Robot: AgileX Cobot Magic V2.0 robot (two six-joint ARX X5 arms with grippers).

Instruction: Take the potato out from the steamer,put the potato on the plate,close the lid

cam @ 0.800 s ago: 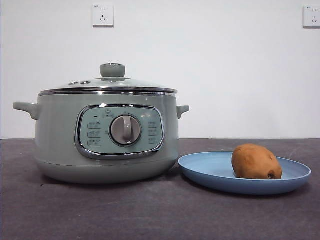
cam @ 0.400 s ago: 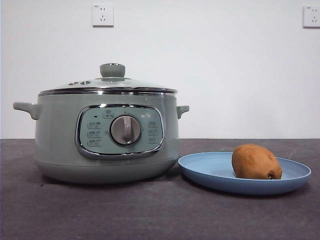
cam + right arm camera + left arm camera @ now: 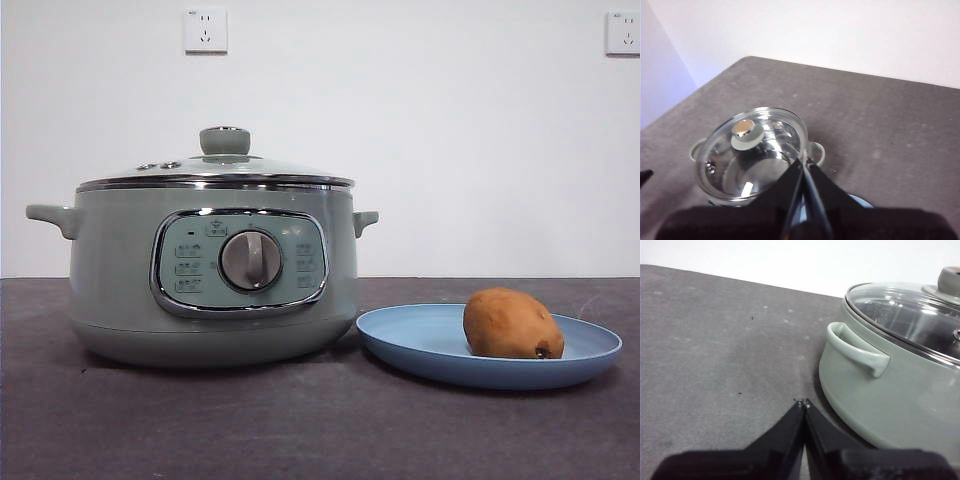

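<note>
The sage-green steamer (image 3: 212, 275) stands left of centre with the glass lid (image 3: 216, 170) seated on its rim. To its right, the brown potato (image 3: 512, 324) lies on the light-blue plate (image 3: 420, 340). Neither arm shows in the front view. My left gripper (image 3: 803, 403) is shut and empty, low beside the steamer's (image 3: 900, 385) side handle (image 3: 856, 347). My right gripper (image 3: 804, 159) is shut and empty, high above the steamer (image 3: 816, 152), looking down on the lid (image 3: 752, 152) and its knob (image 3: 746, 132). A sliver of the plate (image 3: 860, 201) peeks past the right jaws.
Dark grey tabletop (image 3: 300, 420) runs in front of the steamer and plate. A white wall with two sockets (image 3: 205, 30) stands behind. Bare table (image 3: 715, 340) stretches out beside the steamer's handle in the left wrist view.
</note>
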